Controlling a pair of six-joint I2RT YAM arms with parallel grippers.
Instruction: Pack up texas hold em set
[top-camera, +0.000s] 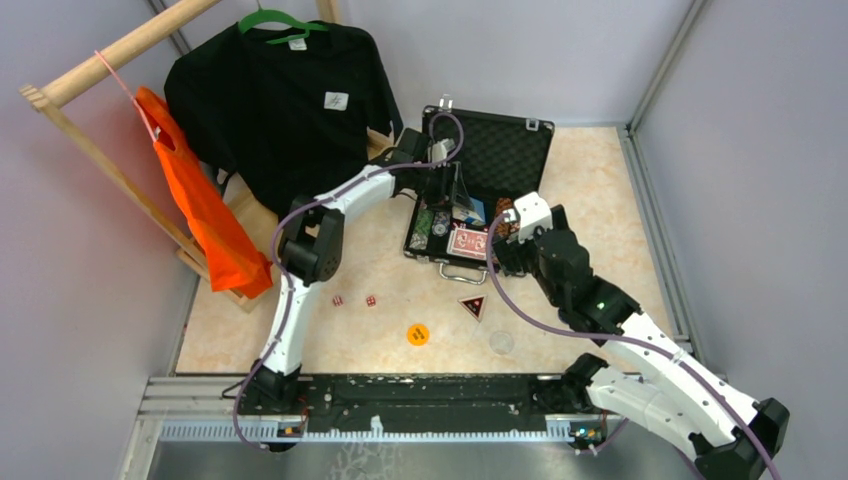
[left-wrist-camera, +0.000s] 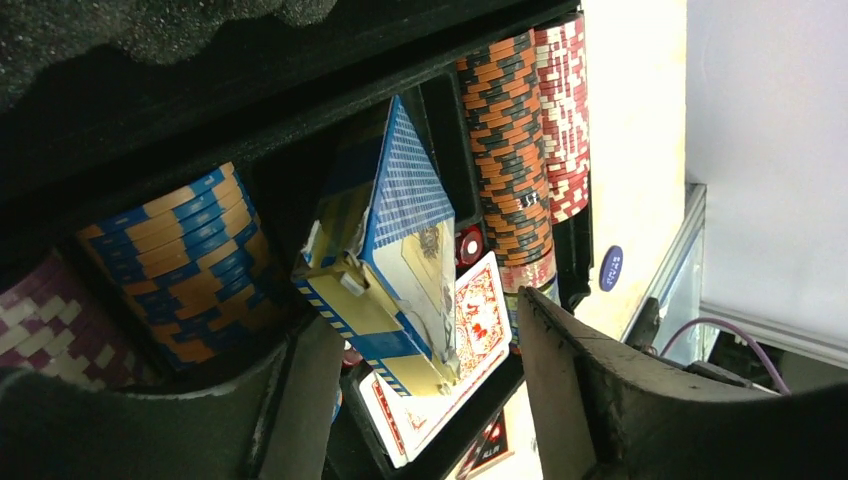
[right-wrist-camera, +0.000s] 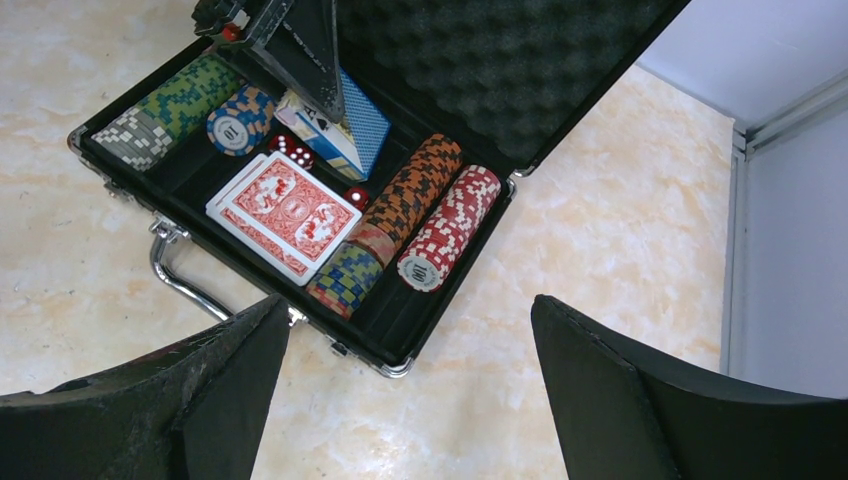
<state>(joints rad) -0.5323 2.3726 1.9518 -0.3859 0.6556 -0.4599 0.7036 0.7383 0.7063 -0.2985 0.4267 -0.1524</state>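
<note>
The black case (top-camera: 528, 152) lies open at the table's middle, with its foam lid up. In the right wrist view it (right-wrist-camera: 430, 330) holds rows of striped chips (right-wrist-camera: 415, 190), red-backed cards (right-wrist-camera: 285, 210) and red dice (right-wrist-camera: 293, 150). My left gripper (top-camera: 447, 195) is open inside the case (left-wrist-camera: 430, 390). A blue card box (left-wrist-camera: 390, 250) stands tilted between its fingers, nearer the left finger (left-wrist-camera: 290, 400). My right gripper (right-wrist-camera: 410, 390) is open and empty above the table by the case's near right corner. Two red dice (top-camera: 338, 300), an orange round token (top-camera: 418, 334), a triangular token (top-camera: 473, 306) and a clear round token (top-camera: 501, 342) lie on the table.
A black T-shirt (top-camera: 290, 100) on a green hanger and an orange bag (top-camera: 200, 200) hang from a wooden rack (top-camera: 120, 50) at the back left. Grey walls enclose the table on three sides. The case's silver handle (right-wrist-camera: 175, 270) faces the arms.
</note>
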